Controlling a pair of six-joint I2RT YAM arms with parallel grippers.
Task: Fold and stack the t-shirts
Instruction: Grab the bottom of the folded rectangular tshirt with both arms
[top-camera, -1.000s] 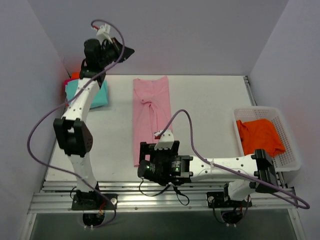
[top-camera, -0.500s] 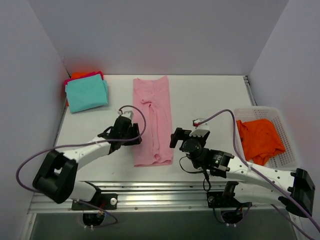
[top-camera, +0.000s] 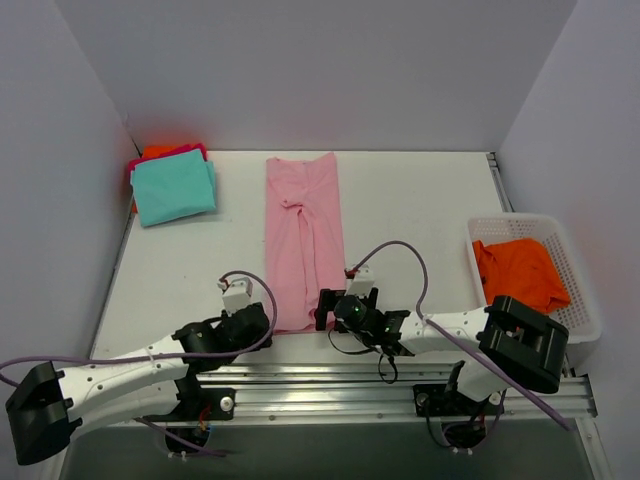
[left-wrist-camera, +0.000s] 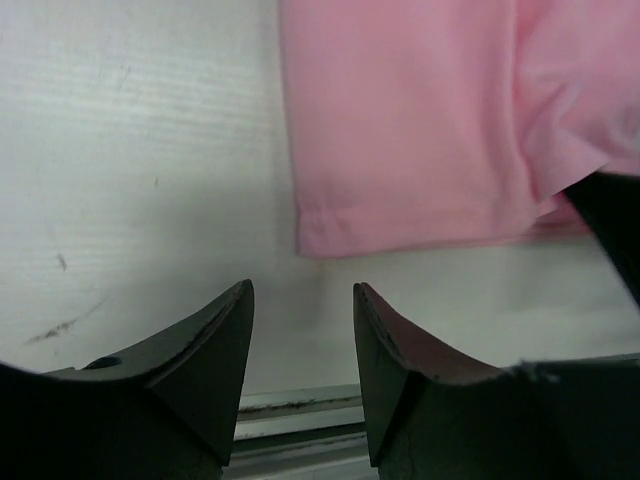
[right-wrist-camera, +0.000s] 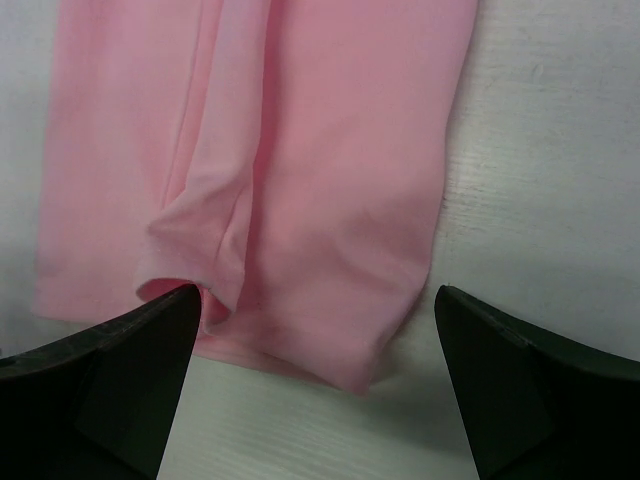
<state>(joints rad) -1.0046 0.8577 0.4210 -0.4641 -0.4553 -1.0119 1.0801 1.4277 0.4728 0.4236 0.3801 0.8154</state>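
1. The pale surface (top-camera: 420, 200), boxed in by plain lilac-grey walls, carried a pale pink t-shirt (top-camera: 303, 235) folded into a narrow strip, with its long axis running from the near edge toward the far wall
2. A stack of folded t-shirts (top-camera: 174, 190), teal on top, sat in the far left corner, well apart from the strip; an orange t-shirt (top-camera: 518, 275) lay in the white basket (top-camera: 580, 320) at the right
3. The left gripper (left-wrist-camera: 300, 290) hovered with its jaws apart and empty, and the strip's near-left hem corner lay straight ahead of the gap
4. The right gripper (right-wrist-camera: 317, 290) had its jaws spread wide, holding nothing, with the near-right hem corner between them
5. Each arm was nearest its own corner, so the next move probably called for pinching both corners and carrying the hem along the long axis
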